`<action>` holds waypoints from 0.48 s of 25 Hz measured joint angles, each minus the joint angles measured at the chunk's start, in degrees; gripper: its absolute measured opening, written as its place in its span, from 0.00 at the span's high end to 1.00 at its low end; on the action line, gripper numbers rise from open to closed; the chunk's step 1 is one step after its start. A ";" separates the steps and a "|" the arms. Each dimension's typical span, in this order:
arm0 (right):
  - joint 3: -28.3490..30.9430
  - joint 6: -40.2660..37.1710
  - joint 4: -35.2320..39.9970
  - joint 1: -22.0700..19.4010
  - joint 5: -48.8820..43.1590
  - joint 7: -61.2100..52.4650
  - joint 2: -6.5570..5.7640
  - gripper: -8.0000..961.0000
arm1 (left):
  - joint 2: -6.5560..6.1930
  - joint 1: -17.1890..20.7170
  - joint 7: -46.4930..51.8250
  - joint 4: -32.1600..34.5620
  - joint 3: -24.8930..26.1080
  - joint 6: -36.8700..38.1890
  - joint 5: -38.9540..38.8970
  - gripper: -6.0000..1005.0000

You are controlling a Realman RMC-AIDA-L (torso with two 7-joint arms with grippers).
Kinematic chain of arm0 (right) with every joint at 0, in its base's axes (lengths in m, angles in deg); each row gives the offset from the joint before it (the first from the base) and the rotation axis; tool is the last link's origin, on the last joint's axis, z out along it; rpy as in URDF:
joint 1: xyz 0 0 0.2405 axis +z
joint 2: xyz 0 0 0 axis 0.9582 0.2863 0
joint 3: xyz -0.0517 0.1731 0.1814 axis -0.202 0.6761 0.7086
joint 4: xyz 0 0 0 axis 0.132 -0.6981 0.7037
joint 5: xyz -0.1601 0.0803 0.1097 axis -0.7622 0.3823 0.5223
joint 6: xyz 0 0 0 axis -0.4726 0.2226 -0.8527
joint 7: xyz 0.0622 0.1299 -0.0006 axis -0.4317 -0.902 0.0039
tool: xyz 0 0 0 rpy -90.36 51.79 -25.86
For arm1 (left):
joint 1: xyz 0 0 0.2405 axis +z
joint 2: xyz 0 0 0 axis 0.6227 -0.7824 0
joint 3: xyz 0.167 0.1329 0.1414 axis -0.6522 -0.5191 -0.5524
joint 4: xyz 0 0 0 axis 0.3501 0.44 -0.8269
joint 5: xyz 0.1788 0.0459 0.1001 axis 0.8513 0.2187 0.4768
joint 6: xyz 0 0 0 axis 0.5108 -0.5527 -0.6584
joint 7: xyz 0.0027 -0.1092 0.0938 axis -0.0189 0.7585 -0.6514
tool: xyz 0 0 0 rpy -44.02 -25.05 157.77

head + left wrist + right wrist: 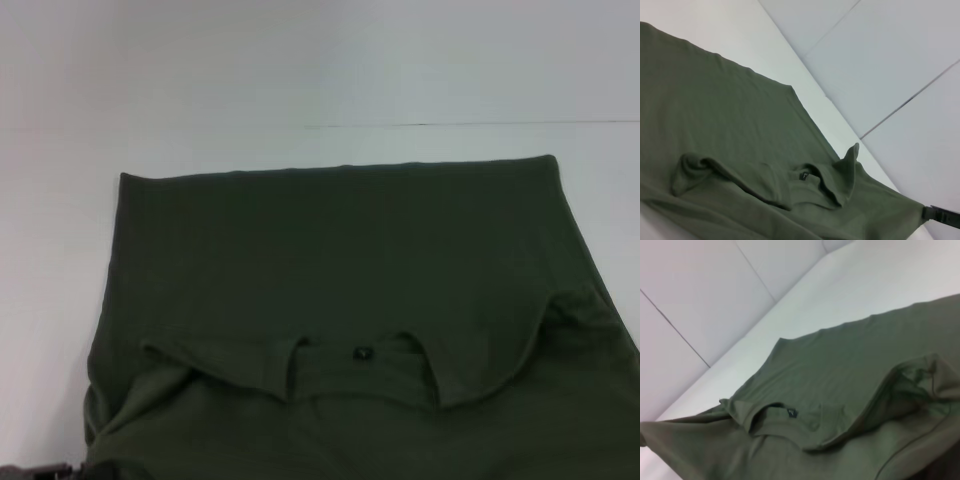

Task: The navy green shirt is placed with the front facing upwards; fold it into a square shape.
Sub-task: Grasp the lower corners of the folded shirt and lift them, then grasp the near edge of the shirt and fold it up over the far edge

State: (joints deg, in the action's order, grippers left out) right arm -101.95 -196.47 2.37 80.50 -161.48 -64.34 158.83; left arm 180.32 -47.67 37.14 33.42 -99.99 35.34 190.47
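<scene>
The navy green shirt [340,250] lies spread over the white table [300,60], showing plain olive cloth. Its near part is turned over toward the far hem, and the collar with a small dark label [362,352] lies on top in the middle. The same collar label [802,176] shows in the left wrist view, and the collar label [791,413] in the right wrist view. At the head view's bottom-left corner a dark piece, my left gripper [35,470], sits beside the shirt's near edge. My right gripper [942,215] shows as a dark bar where the shirt tapers to a drawn-out corner.
White table surface surrounds the shirt on the far side and the left. A thin seam [470,124] runs across the surface behind the shirt's far hem. The shirt's near right part runs out of the head view.
</scene>
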 joint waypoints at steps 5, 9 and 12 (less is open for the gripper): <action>2.06 -2.52 0.00 -1.82 -0.05 1.23 -0.39 0.94 | 0.05 1.71 -0.91 -0.66 -0.27 1.18 0.95 0.90; 2.85 -2.65 -0.01 -1.95 -0.05 1.35 -0.84 0.93 | 0.07 1.86 -1.37 -1.48 -0.10 1.24 3.03 0.90; 3.94 -2.47 0.00 -1.56 -0.03 1.26 -0.97 0.93 | 0.08 1.92 -1.57 -1.54 0.27 1.27 3.46 0.90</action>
State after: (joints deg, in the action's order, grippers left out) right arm -98.01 -198.94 2.36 78.93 -161.51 -63.09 157.85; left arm 180.40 -45.75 35.57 31.88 -99.73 36.61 193.93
